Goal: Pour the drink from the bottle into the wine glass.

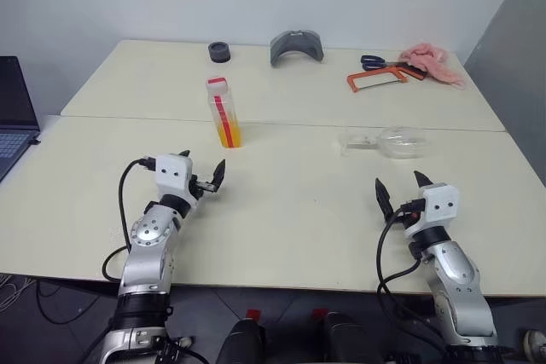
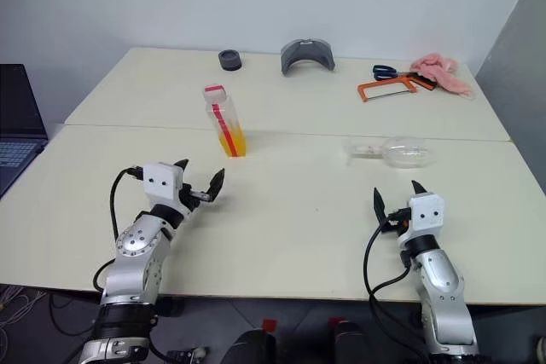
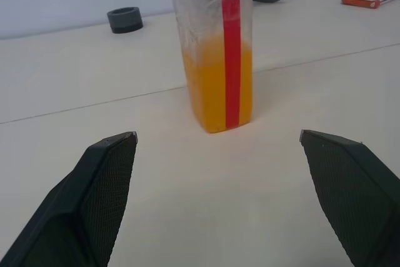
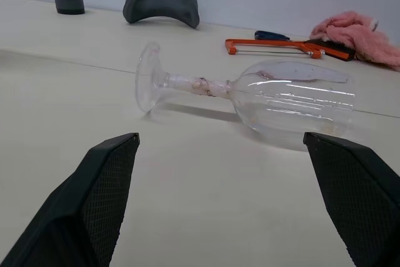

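The worktop [image 1: 281, 210] carries all task items; its far half also holds a grey curved piece [image 1: 297, 46], an orange hacksaw [image 1: 375, 81], a pink cloth [image 1: 435, 61] and a small dark ring [image 1: 219, 52], all well apart from the task area.

The wine glass [image 1: 394, 141] lies on its side on the robot's right. Its long axis runs across the worktop, foot toward the centre and bowl toward the right edge. It lies ahead of the right gripper [image 1: 398, 189], which is the nearer arm. The right jaws stand wide and empty, not touching the glass.

The bottle [image 1: 223, 113] stands upright on the robot's left, cap on, long axis vertical. The drink [image 3: 219, 85] fills roughly its lower half. The bottle lies directly ahead of the left gripper [image 1: 207, 178], the nearer arm for it. The left jaws stand wide and empty, with the bottle centred between their lines but clear of both.

Judgement: the glass must be set upright on its foot before any pour; no grasp has begun.
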You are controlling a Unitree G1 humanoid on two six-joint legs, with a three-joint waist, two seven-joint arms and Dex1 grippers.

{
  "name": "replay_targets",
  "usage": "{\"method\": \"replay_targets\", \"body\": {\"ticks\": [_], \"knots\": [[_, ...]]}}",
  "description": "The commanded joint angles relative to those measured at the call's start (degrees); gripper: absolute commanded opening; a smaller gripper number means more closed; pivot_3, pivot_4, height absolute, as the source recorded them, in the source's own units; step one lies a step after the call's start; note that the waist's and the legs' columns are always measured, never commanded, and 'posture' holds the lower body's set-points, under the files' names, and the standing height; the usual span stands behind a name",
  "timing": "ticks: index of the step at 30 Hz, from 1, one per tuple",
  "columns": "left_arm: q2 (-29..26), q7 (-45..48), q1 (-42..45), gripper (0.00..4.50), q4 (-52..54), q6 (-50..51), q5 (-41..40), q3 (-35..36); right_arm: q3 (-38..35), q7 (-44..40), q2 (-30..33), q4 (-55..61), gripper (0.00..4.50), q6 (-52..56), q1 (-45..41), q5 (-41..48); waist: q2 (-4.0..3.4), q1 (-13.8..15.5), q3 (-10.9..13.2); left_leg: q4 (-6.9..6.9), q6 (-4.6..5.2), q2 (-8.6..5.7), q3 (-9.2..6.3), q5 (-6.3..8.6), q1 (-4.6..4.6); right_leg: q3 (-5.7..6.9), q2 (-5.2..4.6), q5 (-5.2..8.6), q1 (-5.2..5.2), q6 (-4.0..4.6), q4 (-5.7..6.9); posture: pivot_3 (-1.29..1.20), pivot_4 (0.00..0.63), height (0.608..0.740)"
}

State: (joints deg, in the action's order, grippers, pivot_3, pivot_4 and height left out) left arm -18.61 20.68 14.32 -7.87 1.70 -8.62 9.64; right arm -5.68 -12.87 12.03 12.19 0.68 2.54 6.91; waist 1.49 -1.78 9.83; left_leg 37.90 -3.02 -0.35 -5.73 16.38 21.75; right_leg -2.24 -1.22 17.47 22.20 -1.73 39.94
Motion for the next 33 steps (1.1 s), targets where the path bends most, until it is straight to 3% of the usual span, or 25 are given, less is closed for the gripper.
{"method": "replay_targets", "body": {"ticks": [1, 26, 33], "knots": [[0.06, 0.83, 1.16, 4.47, 0.66, -2.36, -1.04, 0.14, -1.03, 0.33, 0.22, 1.37, 4.5, -1.4, -0.21, 0.14, 0.0, 0.0, 0.0, 0.0, 0.0, 0.0, 0.0, 0.0, 0.0, 0.0, 0.0, 0.0, 0.0, 0.0, 0.0, 0.0, 0.15, 0.74], [-0.33, 0.55, 1.25, 4.47, 0.34, -3.22, 0.49, -0.35, -0.4, -1.03, 0.15, 2.77, 4.5, -0.36, 0.53, 1.11, 0.0, 0.0, 0.0, 0.0, 0.0, 0.0, 0.0, 0.0, 0.0, 0.0, 0.0, 0.0, 0.0, 0.0, 0.0, 0.0, 0.15, 0.74], [0.78, -2.62, 4.1, 4.47, -1.72, -2.73, 2.4, -1.29, 1.54, -6.19, 3.12, 5.46, 4.5, 1.83, 0.56, 2.76, 0.0, 0.03, 0.0, 0.01, 0.0, -0.02, 0.0, 0.0, 0.01, 0.01, 0.0, 0.0, 0.0, 0.0, 0.0, 0.0, 0.15, 0.74]]}}
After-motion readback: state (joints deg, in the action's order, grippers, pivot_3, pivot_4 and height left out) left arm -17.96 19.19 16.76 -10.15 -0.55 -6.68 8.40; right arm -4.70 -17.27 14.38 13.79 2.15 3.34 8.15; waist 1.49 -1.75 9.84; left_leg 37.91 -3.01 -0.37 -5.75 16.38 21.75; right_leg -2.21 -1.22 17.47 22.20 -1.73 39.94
